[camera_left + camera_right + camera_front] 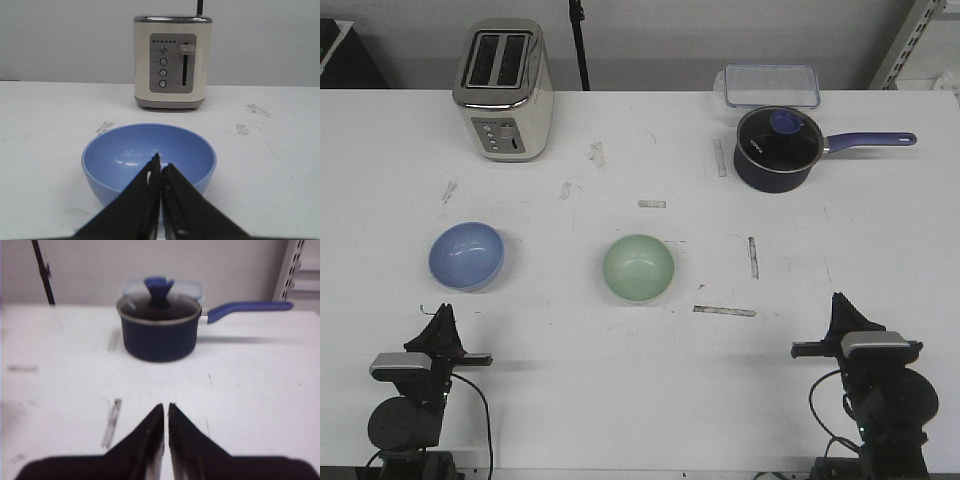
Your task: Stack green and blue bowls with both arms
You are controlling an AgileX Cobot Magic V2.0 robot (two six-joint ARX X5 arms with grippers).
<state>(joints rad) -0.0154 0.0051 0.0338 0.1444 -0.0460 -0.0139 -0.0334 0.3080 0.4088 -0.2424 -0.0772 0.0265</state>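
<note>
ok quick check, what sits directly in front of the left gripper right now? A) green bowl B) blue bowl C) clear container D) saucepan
B: in the left wrist view the blue bowl sits just past the closed tips of the left gripper, with the toaster behind it; the front view shows the same bowl ahead of the left arm.

It looked like a robotics lab set up to mimic a kitchen. A bare white table (640, 400), scuffed and marked with strips of tape, carried a cream toaster (504, 90), a lidded navy saucepan (777, 148) and a clear plastic container (771, 85). Behind stood a plain grey wall and metal shelving (917, 40).
</note>
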